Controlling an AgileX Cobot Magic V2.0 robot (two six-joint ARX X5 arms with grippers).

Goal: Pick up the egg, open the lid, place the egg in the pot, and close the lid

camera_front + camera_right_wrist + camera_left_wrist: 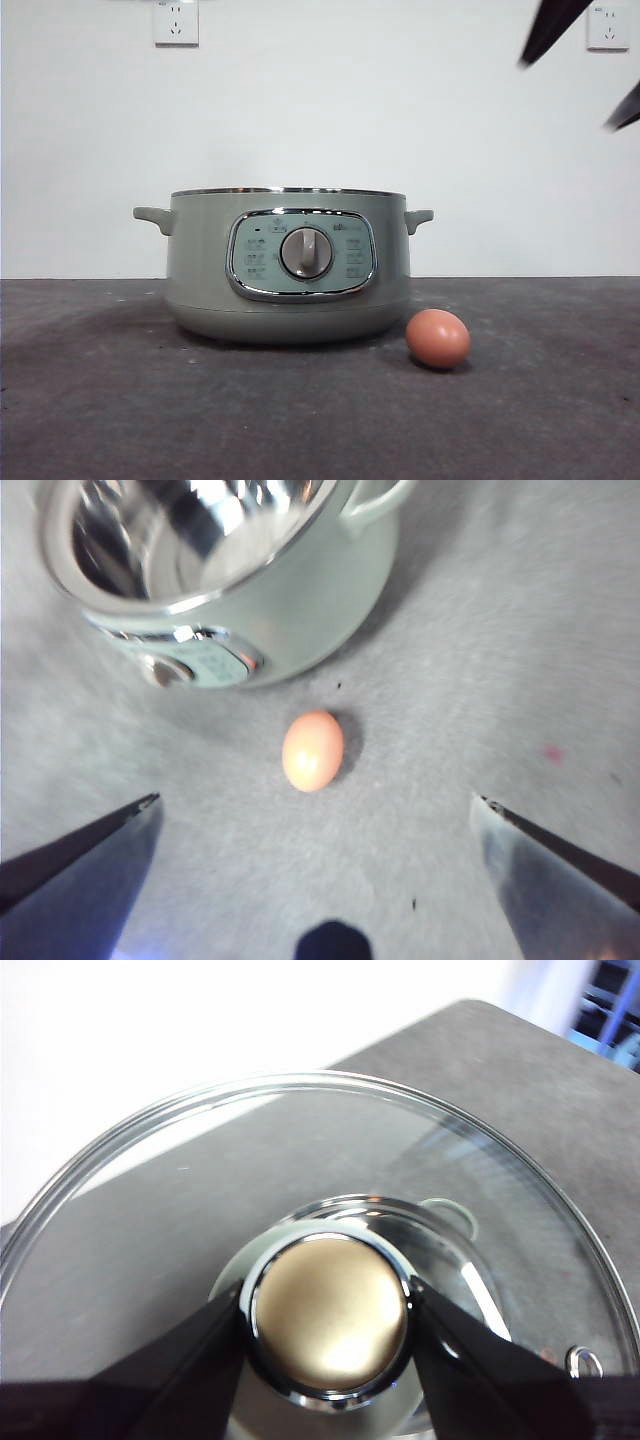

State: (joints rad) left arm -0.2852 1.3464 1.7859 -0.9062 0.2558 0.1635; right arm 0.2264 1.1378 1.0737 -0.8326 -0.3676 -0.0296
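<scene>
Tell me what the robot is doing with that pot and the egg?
The left gripper is holding the glass lid up by its round knob, high above the pot, so the pot is open. The egg lies on the table next to the pot, with nothing touching it. The right gripper hangs above the egg with its jaws wide open, looking ready to come down and pick it up.
</scene>
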